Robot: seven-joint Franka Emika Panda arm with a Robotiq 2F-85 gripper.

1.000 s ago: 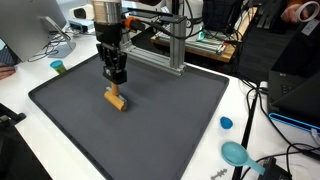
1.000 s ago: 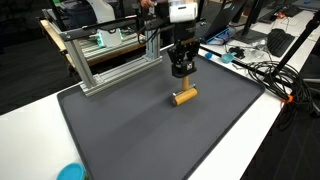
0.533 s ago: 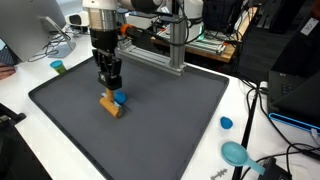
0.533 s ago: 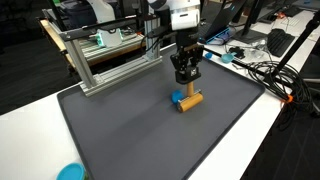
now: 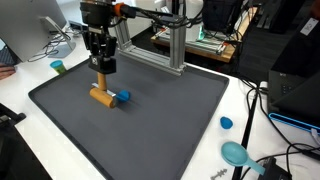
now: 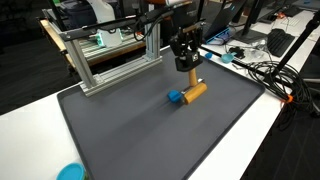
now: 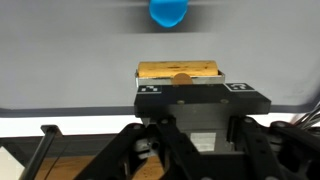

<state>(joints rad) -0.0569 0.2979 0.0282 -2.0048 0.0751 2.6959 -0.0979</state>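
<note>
The jaws are about half open on a short wooden peg (image 5: pixel 100 82), the handle of a wooden roller. The roller is held above the dark mat (image 5: pixel 170 110) covering the desk (image 5: pixel 20 92), left of the mat's middle in an exterior view; a small blue piece (image 5: pixel 124 97) sits just beside its right end.

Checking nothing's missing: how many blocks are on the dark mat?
0. A wooden roller is held above the mat by the gripper; a small blue lump of dough sits beside one end. No blocks on the mat.
</note>
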